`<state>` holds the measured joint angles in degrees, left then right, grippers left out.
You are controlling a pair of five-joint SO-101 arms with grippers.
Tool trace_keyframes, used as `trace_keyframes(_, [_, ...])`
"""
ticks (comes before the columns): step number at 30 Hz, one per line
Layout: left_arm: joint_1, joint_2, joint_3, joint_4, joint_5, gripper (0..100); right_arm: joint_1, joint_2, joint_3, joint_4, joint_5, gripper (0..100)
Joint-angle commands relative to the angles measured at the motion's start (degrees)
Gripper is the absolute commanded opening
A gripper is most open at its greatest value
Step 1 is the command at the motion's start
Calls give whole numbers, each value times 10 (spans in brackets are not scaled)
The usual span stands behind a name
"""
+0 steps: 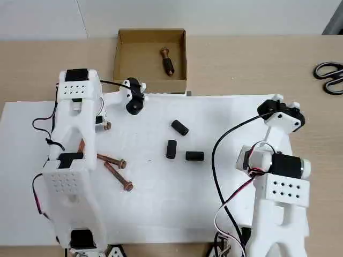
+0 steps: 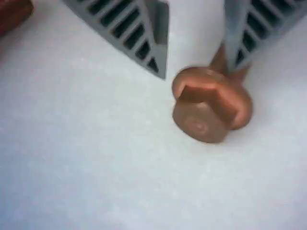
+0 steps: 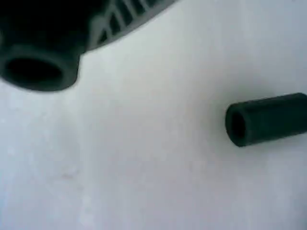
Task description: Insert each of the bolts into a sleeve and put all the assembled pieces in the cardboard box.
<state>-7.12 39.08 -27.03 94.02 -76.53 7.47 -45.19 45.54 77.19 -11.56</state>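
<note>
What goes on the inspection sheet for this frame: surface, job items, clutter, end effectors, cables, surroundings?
Surface: white sheet on a wooden table.
Job's things: cardboard box holds one assembled piece; three loose sleeves lie mid-sheet; loose bolts lie beside the left arm.
Clutter: scissors at the table's right edge.
Grippers: left end effector open, low over a bolt lying on the sheet; right end effector appears shut on a sleeve.
Cables: black cable loops over the sheet by the right arm.
Surroundings: pale surface beyond the table; dark grey object at the top right corner.
</note>
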Motion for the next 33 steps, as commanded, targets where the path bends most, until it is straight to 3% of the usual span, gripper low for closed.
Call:
trace_keyframes(1, [-4,27,1,-7,-66,85,2,-13,-6,-7,-4,3])
trace_keyframes(18, [-1,48,0,-30,-25,78,3,-13,-7,-5,-4,3])
trace_keyframes(23, [0,47,0,-29,-25,6,4,-13,-8,-5,-4,3])
trace_keyframes(28, [0,47,-11,12,-25,5,4,-14,-8,-5,-4,3])
trace_keyframes(33, [0,47,-105,63,-4,5,2,-46,-8,-7,-4,3])
